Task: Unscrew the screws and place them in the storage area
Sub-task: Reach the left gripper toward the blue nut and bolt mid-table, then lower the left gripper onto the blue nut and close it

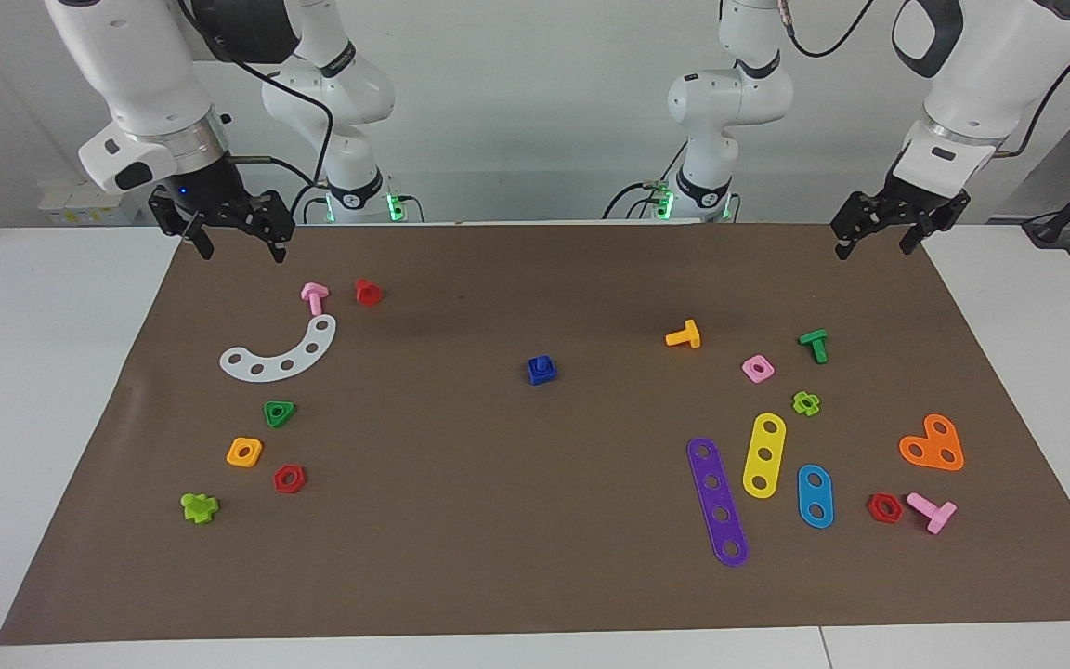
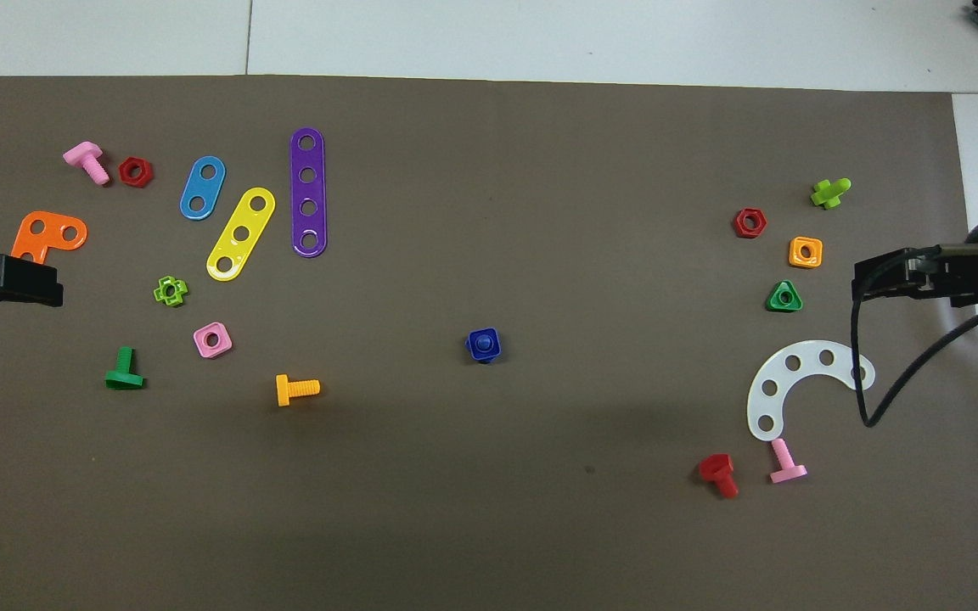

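A small blue screw (image 1: 541, 369) (image 2: 483, 344) sits in a blue square nut at the middle of the brown mat (image 1: 535, 520); its rounded shaft end shows through the nut's centre. The storage area is the mat patch toward the right arm's end, around a white curved strip (image 1: 280, 353) (image 2: 795, 386). My right gripper (image 1: 242, 253) (image 2: 867, 284) hangs open and empty over the mat's edge at that end. At the other end, my left gripper (image 1: 874, 249) (image 2: 47, 284) hangs open and empty over the mat's edge, by an orange holed plate (image 2: 43, 236).
Around the white strip lie a pink bolt (image 1: 314, 297), a red bolt, a lime bolt, and green, orange and red nuts. Toward the left arm's end lie purple (image 1: 717, 502), yellow and blue strips, orange (image 1: 684, 334), green and pink bolts, and several nuts.
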Robot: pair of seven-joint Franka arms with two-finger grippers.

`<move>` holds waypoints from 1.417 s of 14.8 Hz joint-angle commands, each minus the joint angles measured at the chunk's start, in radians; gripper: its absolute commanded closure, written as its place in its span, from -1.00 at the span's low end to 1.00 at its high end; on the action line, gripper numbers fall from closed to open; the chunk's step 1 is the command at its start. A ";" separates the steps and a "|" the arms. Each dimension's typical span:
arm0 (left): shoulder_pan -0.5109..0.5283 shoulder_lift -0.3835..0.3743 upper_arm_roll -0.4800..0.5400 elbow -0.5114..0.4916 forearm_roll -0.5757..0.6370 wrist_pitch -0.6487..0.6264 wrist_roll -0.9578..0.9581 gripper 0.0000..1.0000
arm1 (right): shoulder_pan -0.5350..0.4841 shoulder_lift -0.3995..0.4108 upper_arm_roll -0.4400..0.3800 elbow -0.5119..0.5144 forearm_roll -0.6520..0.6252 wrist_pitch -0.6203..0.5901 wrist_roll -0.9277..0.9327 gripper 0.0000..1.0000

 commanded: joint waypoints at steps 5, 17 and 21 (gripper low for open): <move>-0.003 -0.022 -0.016 -0.040 0.020 -0.004 0.013 -1.00 | -0.008 -0.006 0.001 -0.003 0.024 -0.011 -0.022 -1.00; -0.435 0.099 -0.022 -0.201 -0.093 0.328 -0.523 -1.00 | -0.014 -0.006 0.001 -0.003 0.024 -0.011 -0.020 -1.00; -0.519 0.231 -0.022 -0.164 -0.096 0.534 -0.677 -0.97 | -0.014 -0.006 0.001 -0.003 0.024 -0.011 -0.019 -1.00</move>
